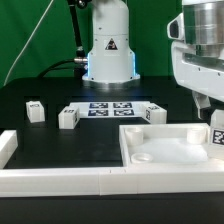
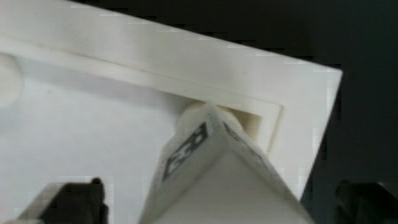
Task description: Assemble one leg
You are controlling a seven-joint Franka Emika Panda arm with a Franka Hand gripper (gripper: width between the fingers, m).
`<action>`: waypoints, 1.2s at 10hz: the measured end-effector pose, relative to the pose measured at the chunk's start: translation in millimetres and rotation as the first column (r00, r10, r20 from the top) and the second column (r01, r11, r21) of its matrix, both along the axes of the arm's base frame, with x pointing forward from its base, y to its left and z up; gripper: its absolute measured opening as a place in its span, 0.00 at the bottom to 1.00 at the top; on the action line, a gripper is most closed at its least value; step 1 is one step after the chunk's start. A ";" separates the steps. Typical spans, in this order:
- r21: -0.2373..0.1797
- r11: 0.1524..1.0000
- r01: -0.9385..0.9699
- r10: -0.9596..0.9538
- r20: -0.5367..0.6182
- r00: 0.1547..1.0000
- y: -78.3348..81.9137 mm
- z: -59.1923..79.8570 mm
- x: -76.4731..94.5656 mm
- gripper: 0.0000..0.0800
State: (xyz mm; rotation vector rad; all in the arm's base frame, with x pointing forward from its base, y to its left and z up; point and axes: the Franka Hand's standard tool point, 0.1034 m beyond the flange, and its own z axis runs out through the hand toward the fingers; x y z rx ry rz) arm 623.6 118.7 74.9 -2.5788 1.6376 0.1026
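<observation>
A white leg (image 2: 217, 160) with a black-and-white tag stands upright in a corner socket of the large white panel (image 2: 89, 120). It also shows at the exterior view's right edge (image 1: 217, 135), on the panel (image 1: 165, 148). My gripper (image 2: 217, 208) is straight above this leg. Its dark fingers (image 2: 71, 200) stand wide on either side with a gap to the leg, so it is open. In the exterior view the gripper (image 1: 208, 108) hangs over the panel's right corner. Three more legs (image 1: 35, 110) (image 1: 68, 117) (image 1: 155, 113) lie on the black table.
The marker board (image 1: 110, 108) lies in front of the robot base (image 1: 108, 55). A white rail (image 1: 60, 182) runs along the table's front, with a raised end (image 1: 8, 148) at the exterior view's left.
</observation>
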 end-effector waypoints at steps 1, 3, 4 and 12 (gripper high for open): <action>-0.006 0.995 -0.099 0.099 0.003 0.995 -0.7 0.6 1.1 0.81; -0.016 0.962 -0.271 0.271 0.017 0.962 -3.2 1.2 1.7 0.81; -0.021 0.944 -0.329 0.329 0.021 0.944 -2.4 1.4 1.8 0.81; -0.078 0.734 -0.674 0.678 0.060 0.732 -0.4 -1.1 4.0 0.63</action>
